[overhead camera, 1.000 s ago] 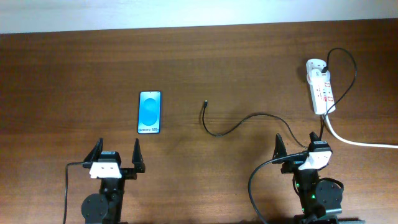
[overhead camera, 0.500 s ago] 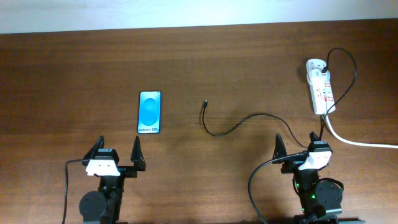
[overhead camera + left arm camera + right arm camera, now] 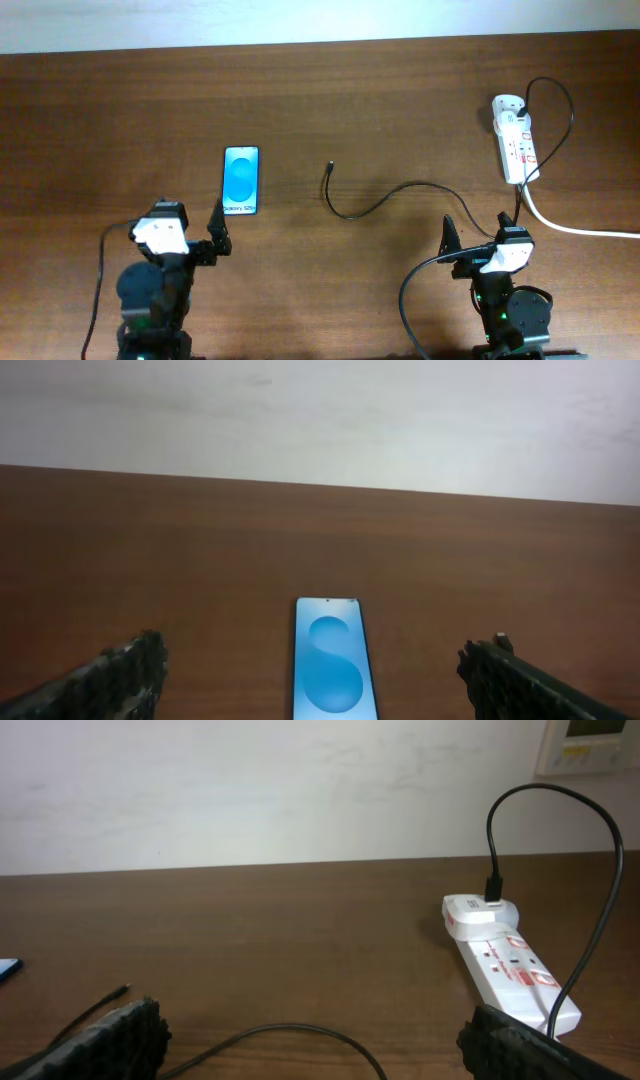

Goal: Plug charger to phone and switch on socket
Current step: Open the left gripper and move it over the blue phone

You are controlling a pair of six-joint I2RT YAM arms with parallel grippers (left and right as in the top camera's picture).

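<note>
A: Hand status?
B: Left hand (image 3: 322,645) is seen released, fingers spread, nothing gripped. It is held just short of the phone (image 3: 240,180), which is framed between the fingers in the wrist view. Right hand (image 3: 476,224) is likewise released and empty, held raised near the front of the surface (image 3: 350,90).
A: Phone?
B: Laid flat left of centre, screen up and lit blue, dark text at the near end.
A: Charger?
B: Plug tip (image 3: 329,166) is found lying loose to the right of the phone, well apart from it. The charger (image 3: 385,200) cable is curved from there toward the right hand, then looped up to the socket (image 3: 516,145), where its other end is plugged in at the far end.
A: Socket?
B: Placed far right, with a white cord (image 3: 570,228) led off the right edge. Switch position cannot be told.
</note>
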